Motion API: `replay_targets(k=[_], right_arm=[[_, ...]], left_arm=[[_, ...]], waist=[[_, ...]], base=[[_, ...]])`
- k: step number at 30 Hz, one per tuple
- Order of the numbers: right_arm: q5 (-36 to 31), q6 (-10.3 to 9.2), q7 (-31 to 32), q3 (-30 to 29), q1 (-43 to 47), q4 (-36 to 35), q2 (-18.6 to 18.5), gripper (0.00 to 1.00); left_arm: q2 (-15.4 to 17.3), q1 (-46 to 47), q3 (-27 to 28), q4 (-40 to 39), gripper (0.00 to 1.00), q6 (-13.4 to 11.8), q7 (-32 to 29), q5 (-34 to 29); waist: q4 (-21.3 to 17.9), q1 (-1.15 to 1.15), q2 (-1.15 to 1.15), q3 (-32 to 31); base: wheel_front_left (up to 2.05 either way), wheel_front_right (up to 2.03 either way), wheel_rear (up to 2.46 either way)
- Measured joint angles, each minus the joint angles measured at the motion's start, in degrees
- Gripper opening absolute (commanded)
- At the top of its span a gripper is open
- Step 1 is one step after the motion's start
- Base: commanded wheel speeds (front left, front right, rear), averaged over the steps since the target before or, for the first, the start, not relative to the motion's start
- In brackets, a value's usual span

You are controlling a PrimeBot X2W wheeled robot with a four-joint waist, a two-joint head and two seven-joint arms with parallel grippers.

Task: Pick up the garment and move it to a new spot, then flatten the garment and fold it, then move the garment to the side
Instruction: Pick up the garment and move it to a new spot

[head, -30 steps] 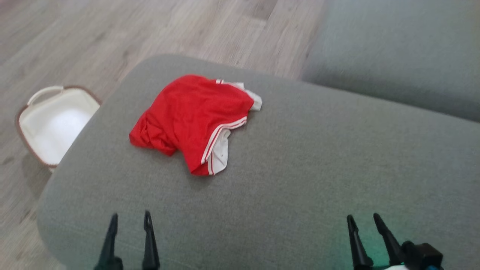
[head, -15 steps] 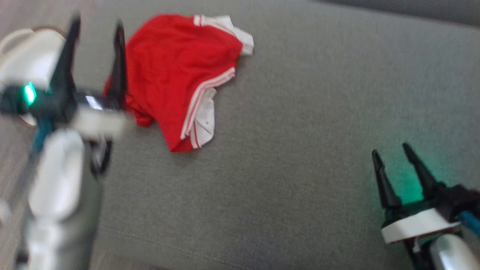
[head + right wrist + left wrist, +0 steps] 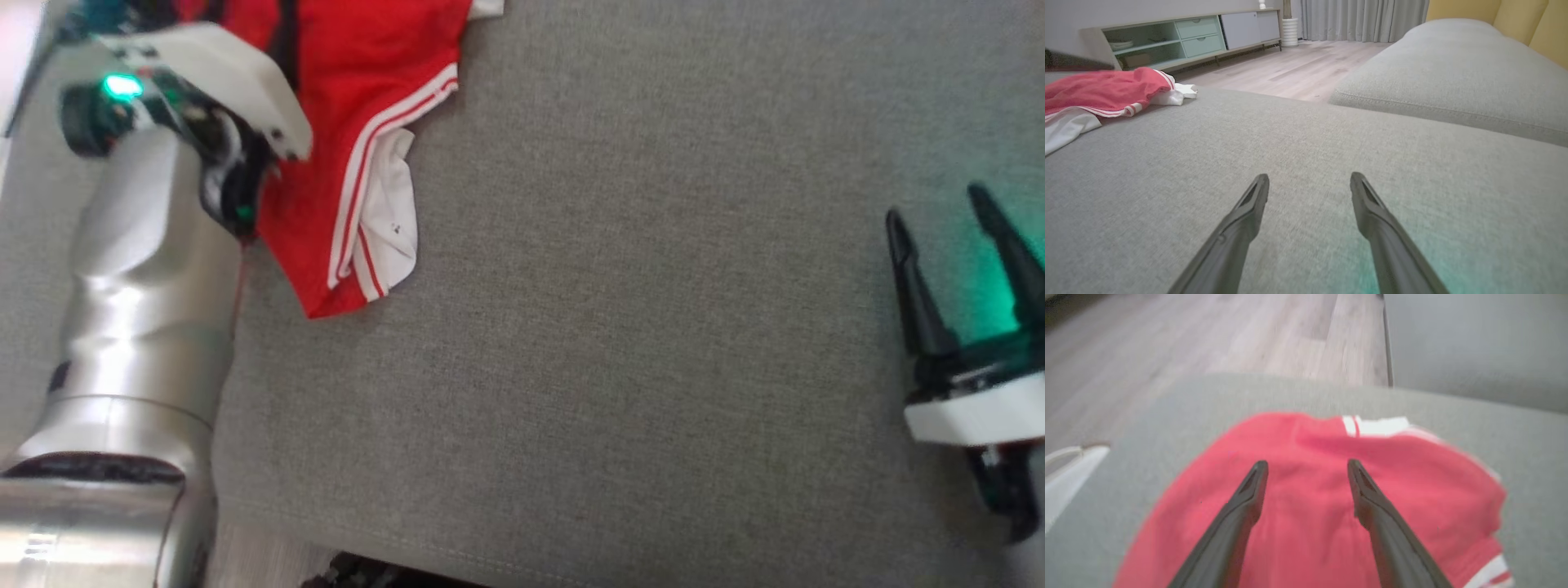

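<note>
left gripper (image 3: 1306,464): wide apart, moved from beside garment (image 3: 1310,539) to above it | right gripper (image 3: 1309,177): wide apart

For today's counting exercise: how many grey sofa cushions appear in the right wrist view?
2. The near cushion lies under the right gripper, red garment at its left; the far cushion sits beyond, upper right. More may be hidden.

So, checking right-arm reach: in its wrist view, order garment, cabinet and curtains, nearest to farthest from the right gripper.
From the right gripper:
1. garment, at left, on the cushion.
2. cabinet, upper left, beyond the garment.
3. curtains, top centre, farthest back.
</note>
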State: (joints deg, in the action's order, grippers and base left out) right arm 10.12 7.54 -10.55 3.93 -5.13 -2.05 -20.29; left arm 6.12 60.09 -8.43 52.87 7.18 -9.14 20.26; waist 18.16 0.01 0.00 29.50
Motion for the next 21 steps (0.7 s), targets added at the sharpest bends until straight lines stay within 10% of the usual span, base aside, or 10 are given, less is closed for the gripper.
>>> replay_targets(k=[5,7,21], right_arm=[[0.0,0.00,1.8,-0.1,-2.1,-3.6,-1.2,1.00],[0.0,0.00,2.2,-0.1,-2.5,-4.3,-1.4,1.00],[0.0,0.00,-1.5,0.9,-2.5,1.6,2.8,1.00]], left_arm=[[-1.5,0.4,-2.2,7.5,1.00,0.4,-2.3,3.2],[-1.4,1.6,-3.7,7.9,0.00,0.4,-4.0,5.5],[4.8,3.3,-16.2,2.3,0.00,0.4,11.6,12.1]], waist=[[0.0,-0.01,0.00,2.9],[-0.1,-0.02,0.00,3.5],[-2.1,-0.01,0.00,-3.0]], base=[[0.00,0.00,0.00],[0.00,0.00,0.00],[0.00,0.00,0.00]])
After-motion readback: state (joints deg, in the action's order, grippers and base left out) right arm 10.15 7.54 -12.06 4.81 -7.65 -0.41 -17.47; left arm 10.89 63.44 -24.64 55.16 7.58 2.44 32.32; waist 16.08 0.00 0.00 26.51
